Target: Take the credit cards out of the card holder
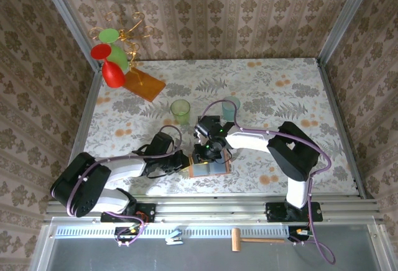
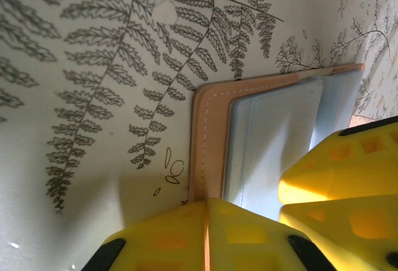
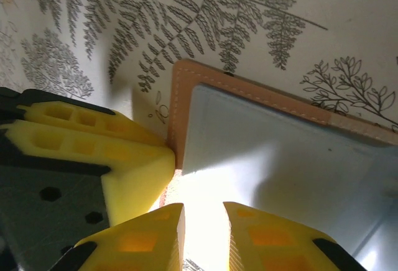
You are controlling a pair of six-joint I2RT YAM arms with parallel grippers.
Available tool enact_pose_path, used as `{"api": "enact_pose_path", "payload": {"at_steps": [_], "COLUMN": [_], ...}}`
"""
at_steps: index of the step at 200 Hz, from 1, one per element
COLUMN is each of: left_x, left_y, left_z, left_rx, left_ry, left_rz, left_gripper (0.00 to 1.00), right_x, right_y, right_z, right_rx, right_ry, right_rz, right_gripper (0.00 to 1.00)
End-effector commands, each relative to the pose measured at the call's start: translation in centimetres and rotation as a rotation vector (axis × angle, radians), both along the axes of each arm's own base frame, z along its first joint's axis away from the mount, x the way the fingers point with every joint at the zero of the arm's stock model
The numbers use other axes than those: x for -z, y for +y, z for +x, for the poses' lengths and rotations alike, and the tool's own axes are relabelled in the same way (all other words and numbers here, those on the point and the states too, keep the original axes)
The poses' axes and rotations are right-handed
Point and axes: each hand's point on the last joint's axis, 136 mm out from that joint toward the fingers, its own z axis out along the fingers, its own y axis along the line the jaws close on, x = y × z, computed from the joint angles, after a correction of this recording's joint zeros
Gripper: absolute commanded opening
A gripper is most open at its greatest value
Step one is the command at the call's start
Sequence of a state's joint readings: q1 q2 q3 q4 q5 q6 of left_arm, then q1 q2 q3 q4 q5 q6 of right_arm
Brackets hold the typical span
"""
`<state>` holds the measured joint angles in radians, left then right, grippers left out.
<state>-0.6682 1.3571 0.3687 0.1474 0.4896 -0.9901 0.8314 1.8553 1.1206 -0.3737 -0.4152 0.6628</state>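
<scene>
Walls (image 1: 217, 10) papered in a brown damask pattern close in three sides of a worktop (image 1: 292, 91) covered with a pale cloth printed with ferns and flowers. Two arms reach in from the near edge, the left arm (image 1: 93, 181) and the right arm (image 1: 292, 150), and meet near the middle. In the far left corner stands one gold wire stand (image 1: 127, 35) with red and green shapes hung on it, and one flat orange-brown board (image 1: 143, 84) lies just beside it. There are two cups, a green cup (image 1: 180, 110) and a bluish cup (image 1: 231, 107), upright and apart behind the arms. One card holder (image 1: 210, 168) lies spread open at the near middle, grey-blue panels up inside a tan stitched border. The left pincer (image 2: 206, 204) is closed, its yellow fingers pressed together at the holder's tan left edge; whether leather is caught between them cannot be told. The right pincer (image 3: 203, 207) is over the grey-blue panel near that same corner, its fingers a narrow slit apart, and glare hides whether they grip anything. The two pincers nearly touch.
</scene>
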Motion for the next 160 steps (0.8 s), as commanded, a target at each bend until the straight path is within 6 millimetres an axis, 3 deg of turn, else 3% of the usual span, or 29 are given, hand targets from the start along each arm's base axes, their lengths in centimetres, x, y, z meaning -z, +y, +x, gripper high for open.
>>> {"api": "enact_pose_path", "payload": {"at_steps": [1, 41, 93, 128, 160], "left_x": [1.3, 2.1, 1.9, 0.9, -1.3], "left_y": [0.6, 0.9, 0.7, 0.5, 1.3], "left_z": [-0.9, -1.1, -0.7, -0.1, 1.3], "left_rx": [0.019, 0.026, 0.025, 0.029, 0.018], "left_ry": [0.025, 0.048, 0.046, 0.019, -0.069], "left_rz": [0.037, 0.050, 0.044, 0.035, 0.060], "left_gripper": [0.10, 0.10, 0.10, 0.11, 0.21], "right_x": [1.5, 1.9, 0.8, -1.2, -3.9], "right_y": [-1.4, -3.3, -3.2, -2.3, -3.4], "right_z": [-0.5, -0.4, 0.0, 0.4, 1.3], "right_rx": [0.017, 0.020, 0.024, 0.027, 0.030], "right_ry": [0.016, -0.017, -0.041, -0.084, -0.194], "right_rz": [-0.084, -0.183, -0.170, -0.095, -0.085], "right_gripper": [0.23, 0.23, 0.23, 0.24, 0.25]}}
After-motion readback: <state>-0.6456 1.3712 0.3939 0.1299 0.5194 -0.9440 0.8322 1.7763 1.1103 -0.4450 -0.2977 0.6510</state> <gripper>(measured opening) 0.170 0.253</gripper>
